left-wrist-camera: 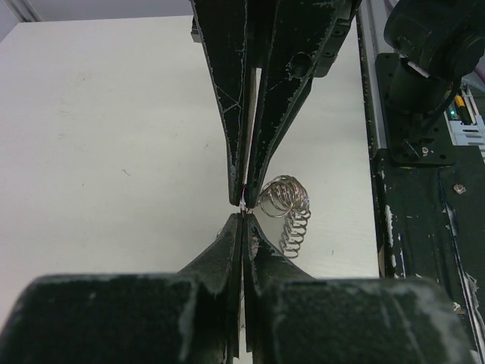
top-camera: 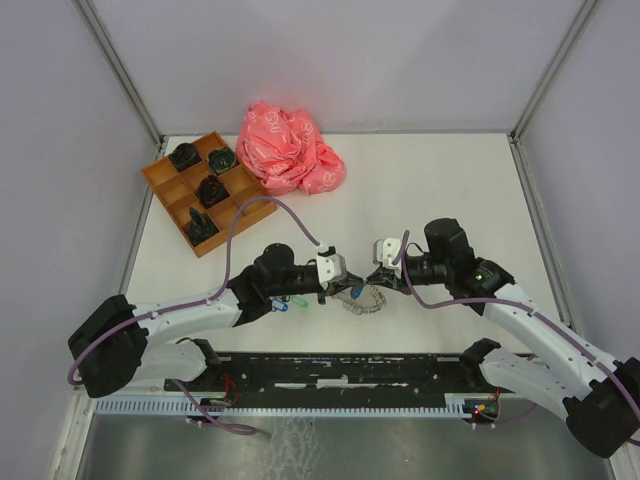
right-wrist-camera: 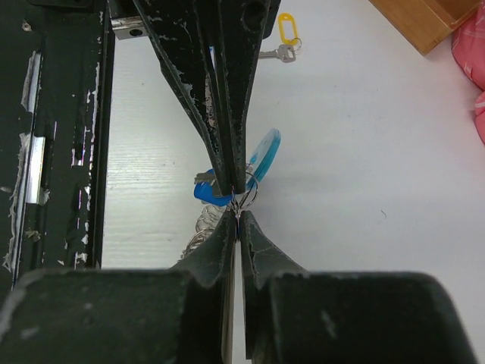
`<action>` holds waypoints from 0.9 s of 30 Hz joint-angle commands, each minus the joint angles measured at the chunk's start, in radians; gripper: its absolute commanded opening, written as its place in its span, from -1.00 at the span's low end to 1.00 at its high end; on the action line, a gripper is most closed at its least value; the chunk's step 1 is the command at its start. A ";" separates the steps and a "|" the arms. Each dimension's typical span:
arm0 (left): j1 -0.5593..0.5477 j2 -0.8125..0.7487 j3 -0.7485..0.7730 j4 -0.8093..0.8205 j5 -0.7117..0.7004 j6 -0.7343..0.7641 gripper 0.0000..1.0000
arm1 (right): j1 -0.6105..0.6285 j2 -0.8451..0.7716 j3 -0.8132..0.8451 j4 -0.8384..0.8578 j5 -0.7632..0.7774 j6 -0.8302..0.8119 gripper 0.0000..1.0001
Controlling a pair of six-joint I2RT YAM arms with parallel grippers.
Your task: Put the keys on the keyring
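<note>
**Left fingers (left-wrist-camera: 223,258) clamped shut, tip to tip with the right fingers (left-wrist-camera: 231,114)**

Seen from the left wrist, the left fingers filled the bottom of the frame, pressed flat together with no gap. The right fingers reached down from the top, and the two sets of tips met over the white tabletop (left-wrist-camera: 114,152). A speck of bright metal showed where they met, too small to name. Just right of the tips, a coiled stretch of the keyring (left-wrist-camera: 286,208) hung above the tabletop.

From the right wrist, the right fingers, at the bottom, were drawn in to a hairline, and the left fingers above were equally closed. A thin wire loop sat at the tips; whether either pair gripped it could not be told. The keyring's light blue segment (right-wrist-camera: 267,148) curved just right of the tips, and a blue-tagged key (right-wrist-camera: 206,189) lay just left. A yellow-tagged key (right-wrist-camera: 286,34) lay well apart.

From above, the keyring (top-camera: 363,303) hung over the front middle of the tabletop, under the meeting tips. A green-tagged key (top-camera: 298,300) lay beside the left arm (top-camera: 190,315). A wooden tray (top-camera: 160,178) and a pink bag (top-camera: 290,148) stood far back.
</note>
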 commanded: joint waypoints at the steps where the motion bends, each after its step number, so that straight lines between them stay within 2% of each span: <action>1: -0.002 -0.016 0.039 0.036 0.012 0.042 -0.95 | -0.001 0.009 0.044 -0.008 -0.017 -0.018 -0.91; 2: -0.002 -0.019 0.037 0.035 0.011 0.041 -0.95 | -0.001 0.008 0.045 -0.008 -0.018 -0.018 -0.97; 7: -0.002 -0.038 0.008 0.020 -0.021 0.022 -0.95 | 0.000 -0.026 0.030 0.044 -0.010 0.011 -0.99; 16: -0.002 -0.059 -0.068 0.005 -0.112 -0.067 -0.95 | -0.006 -0.093 -0.059 0.283 -0.002 0.157 -0.99; 27: -0.001 0.037 -0.076 0.132 -0.080 -0.155 -0.95 | -0.009 -0.119 -0.148 0.533 0.007 0.295 -0.99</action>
